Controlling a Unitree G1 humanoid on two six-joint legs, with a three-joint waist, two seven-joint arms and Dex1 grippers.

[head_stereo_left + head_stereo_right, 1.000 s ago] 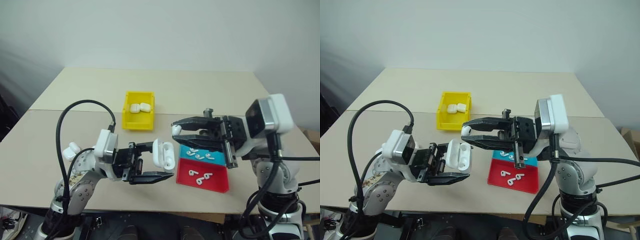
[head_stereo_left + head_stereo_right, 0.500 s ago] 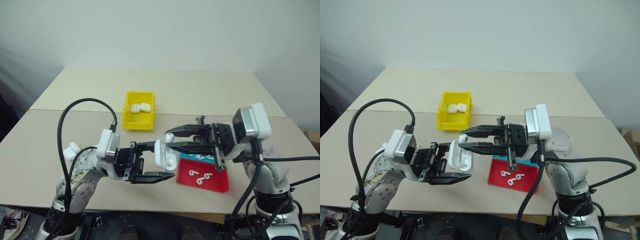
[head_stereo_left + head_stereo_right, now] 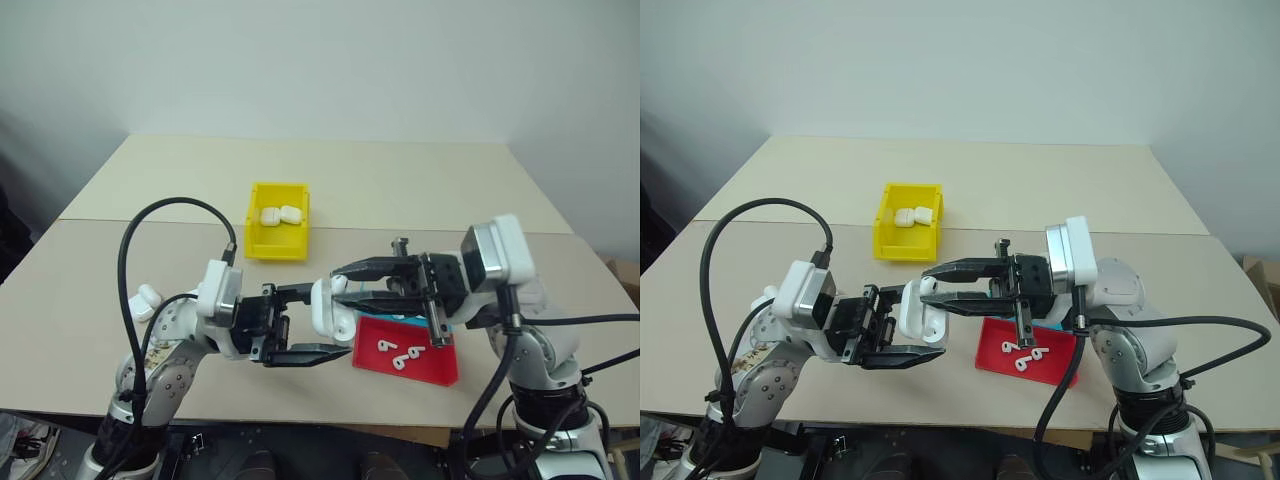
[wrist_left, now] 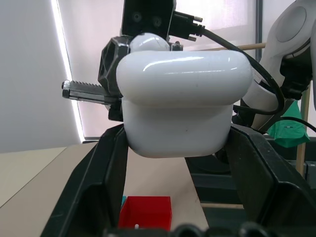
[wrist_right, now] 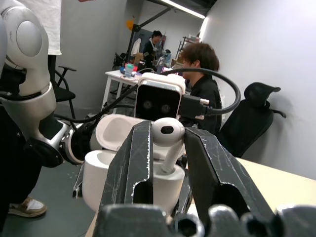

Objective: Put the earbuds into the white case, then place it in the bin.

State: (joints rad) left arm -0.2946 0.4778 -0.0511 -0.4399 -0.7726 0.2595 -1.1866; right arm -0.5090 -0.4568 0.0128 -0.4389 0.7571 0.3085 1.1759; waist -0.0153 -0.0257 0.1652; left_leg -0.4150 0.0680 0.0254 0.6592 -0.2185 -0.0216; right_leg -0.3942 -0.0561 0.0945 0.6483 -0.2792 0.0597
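Observation:
My left gripper (image 3: 325,322) is shut on the white case (image 3: 322,300), holding it above the table's front with its lid open. In the left wrist view the case (image 4: 182,103) sits between both black fingers (image 4: 98,173). My right gripper (image 3: 338,285) points left and is shut on one earbud (image 5: 168,133). The earbud's stem points down at the open case (image 5: 103,173), right at its opening. More earbuds (image 3: 385,346) lie on the red and blue tray (image 3: 440,368). The yellow bin (image 3: 275,250) stands farther back and holds two white cases (image 3: 270,214).
Another white case (image 3: 145,298) lies on the table at the left, beside my left arm. The tray sits just under my right gripper. People (image 5: 200,64) sit at desks in the background of the right wrist view.
My right gripper has come down and to the left with the earbud, from beside the case to its opening. The left gripper has kept the case still.

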